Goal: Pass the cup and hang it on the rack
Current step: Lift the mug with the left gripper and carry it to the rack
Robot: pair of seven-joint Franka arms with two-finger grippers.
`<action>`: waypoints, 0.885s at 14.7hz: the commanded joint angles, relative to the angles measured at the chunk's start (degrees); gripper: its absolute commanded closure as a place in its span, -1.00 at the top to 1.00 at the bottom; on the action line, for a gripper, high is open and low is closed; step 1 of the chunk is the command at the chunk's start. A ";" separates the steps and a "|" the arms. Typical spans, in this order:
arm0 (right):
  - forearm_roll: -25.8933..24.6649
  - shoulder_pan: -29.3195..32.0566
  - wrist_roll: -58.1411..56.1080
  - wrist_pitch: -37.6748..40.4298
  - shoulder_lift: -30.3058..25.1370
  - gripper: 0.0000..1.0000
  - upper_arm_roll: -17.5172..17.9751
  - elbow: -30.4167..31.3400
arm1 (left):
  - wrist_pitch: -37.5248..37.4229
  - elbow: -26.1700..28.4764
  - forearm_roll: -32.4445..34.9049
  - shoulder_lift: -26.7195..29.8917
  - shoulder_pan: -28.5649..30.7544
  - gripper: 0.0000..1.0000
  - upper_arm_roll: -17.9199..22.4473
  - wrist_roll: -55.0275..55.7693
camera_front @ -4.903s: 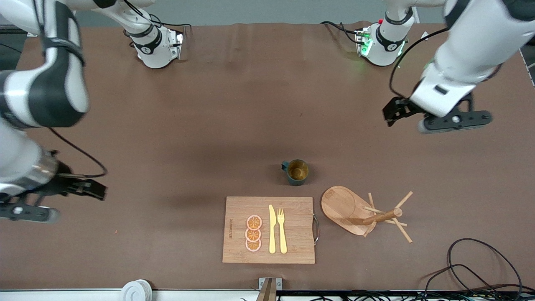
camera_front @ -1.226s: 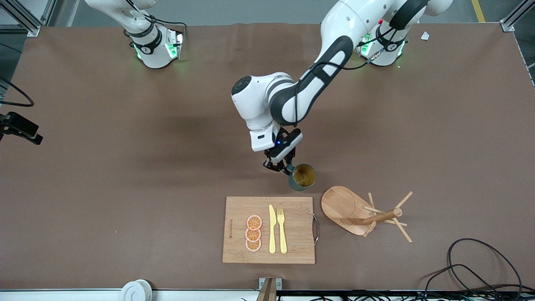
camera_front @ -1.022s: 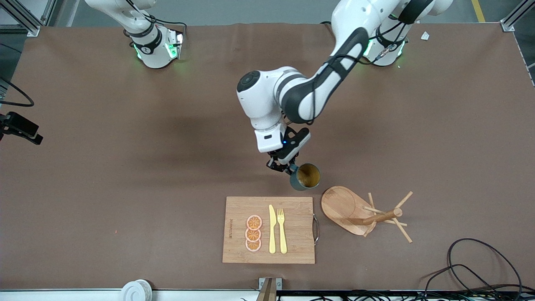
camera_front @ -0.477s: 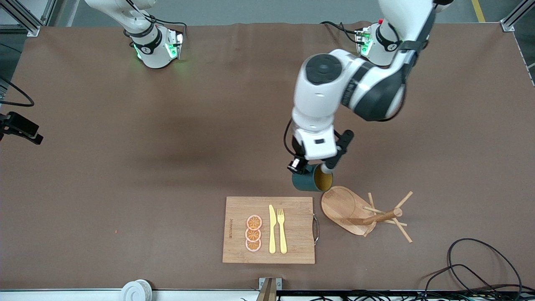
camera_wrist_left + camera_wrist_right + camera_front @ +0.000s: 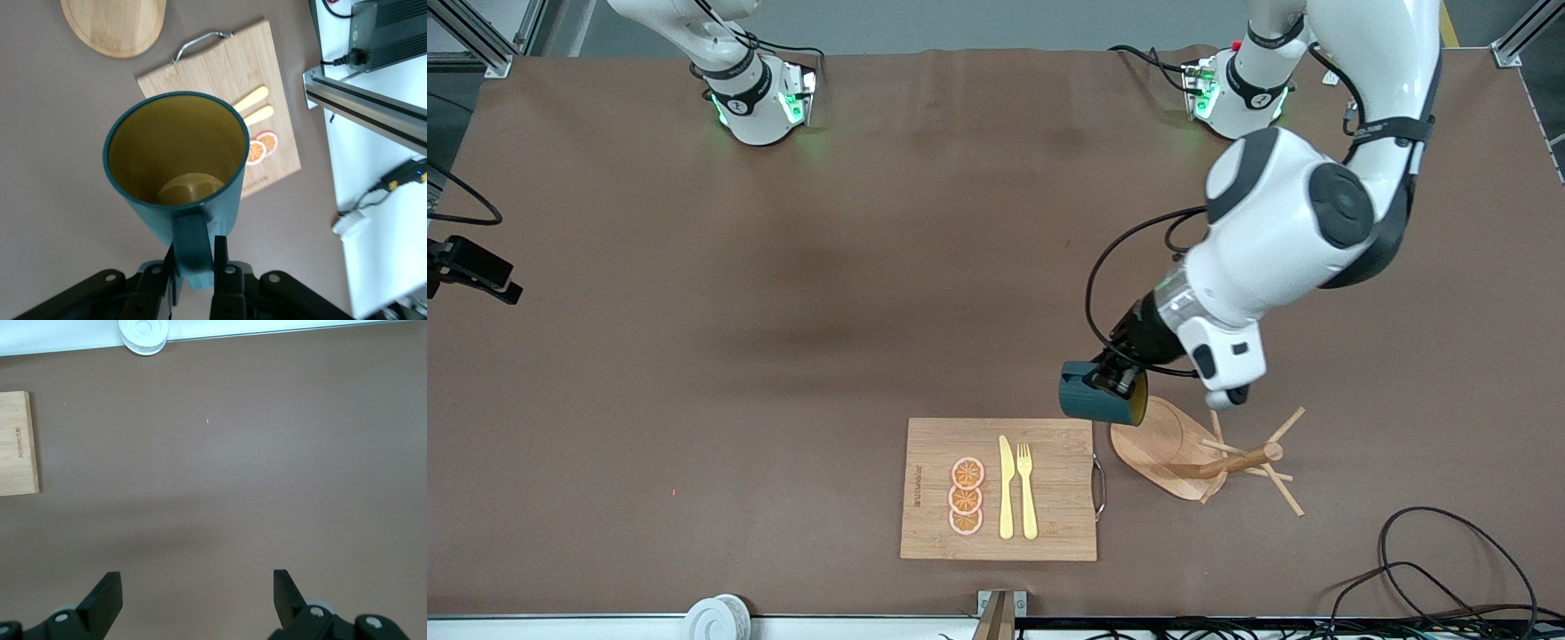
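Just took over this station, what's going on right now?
The left gripper is shut on the handle of the cup, holding it in the air, tipped sideways, by the base of the rack, beside the cutting board. Nothing hangs on the pegs yet. The right gripper waits open over bare table.

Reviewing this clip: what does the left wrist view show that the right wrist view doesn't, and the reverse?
Left wrist only: the left gripper shut on the cup by its handle, yellowish inside visible, over the table; the rack base; the yellow knife and fork and orange slices.
Right wrist only: the open right gripper over bare table, and a white round object at the table's edge.
Both: the cutting board and the brown table.
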State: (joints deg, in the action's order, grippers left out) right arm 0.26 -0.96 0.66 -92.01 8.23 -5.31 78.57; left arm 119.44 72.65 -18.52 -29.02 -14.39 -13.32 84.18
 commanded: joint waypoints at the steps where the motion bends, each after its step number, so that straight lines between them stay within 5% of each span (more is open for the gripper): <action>1: 1.14 1.40 -0.31 0.43 -0.59 1.00 0.92 0.09 | 0.62 1.35 -8.43 1.24 2.95 -0.99 -0.48 -3.66; 6: 1.14 1.40 -0.13 0.43 -0.59 1.00 0.92 -0.26 | 0.62 1.61 -24.43 0.54 6.91 -0.99 -0.21 -13.76; 13: 1.14 1.40 0.31 0.34 -0.59 1.00 0.92 -0.17 | 0.62 1.70 -35.07 -2.18 10.52 -0.99 -0.21 -22.20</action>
State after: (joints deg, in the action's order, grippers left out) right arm 0.35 -0.90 0.70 -92.00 8.23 -5.32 78.32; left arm 119.51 74.00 -49.91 -30.90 -5.18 -13.15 65.28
